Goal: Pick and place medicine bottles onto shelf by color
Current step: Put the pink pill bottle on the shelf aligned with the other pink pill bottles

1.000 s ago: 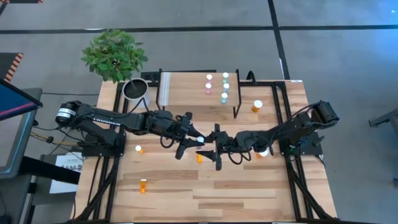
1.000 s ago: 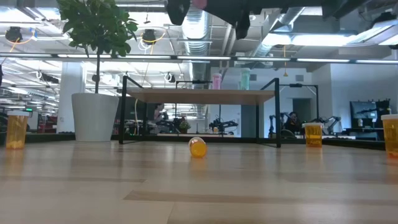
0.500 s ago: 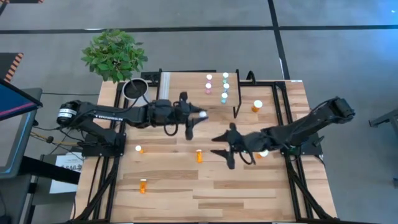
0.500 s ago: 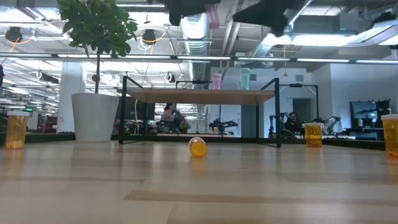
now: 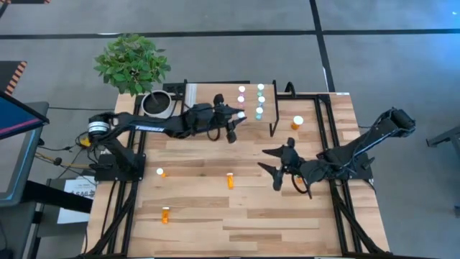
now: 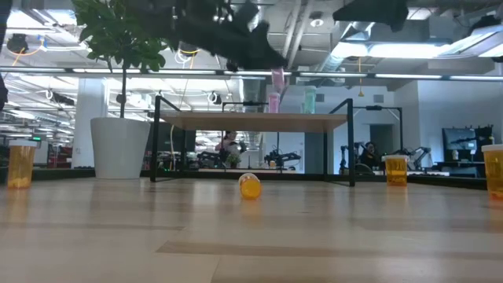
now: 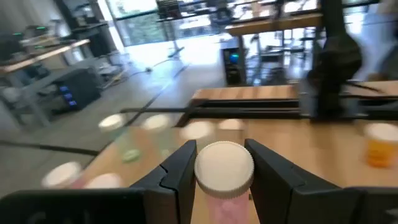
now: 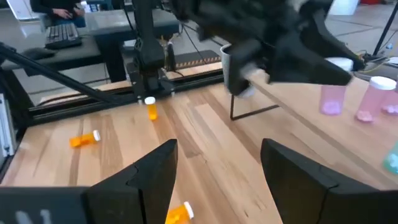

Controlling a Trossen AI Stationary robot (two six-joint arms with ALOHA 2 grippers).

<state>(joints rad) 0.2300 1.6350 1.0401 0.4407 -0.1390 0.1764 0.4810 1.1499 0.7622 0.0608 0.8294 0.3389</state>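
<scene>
My left gripper (image 5: 236, 119) is shut on a pink bottle with a white cap (image 7: 224, 165), held in the air over the near part of the shelf (image 5: 215, 101). In the low view the bottle (image 6: 277, 77) hangs above the shelf's plank (image 6: 236, 121). Pink bottles (image 5: 241, 96) and teal bottles (image 5: 260, 101) stand on the shelf's right part. My right gripper (image 5: 277, 164) is open and empty, above the table to the right of centre. My left gripper pinches the pink bottle between its two fingers (image 7: 180, 171), one on each side of its upper body just under the white cap (image 7: 198, 186). The bottle stays about upright, cap up, lifted clear of the shelf and the table.
Orange bottles are spread over the table: one lying near the centre (image 5: 230, 180), one at the near left (image 5: 165, 214), one at the left (image 5: 159, 173), one standing right of the shelf (image 5: 297, 122). A white plant pot (image 5: 157, 105) stands left of the shelf.
My left gripper has carried the pink bottle from the table's centre toward the far edge, to the shelf. My right gripper has drawn back from the centre toward the table's right edge.
</scene>
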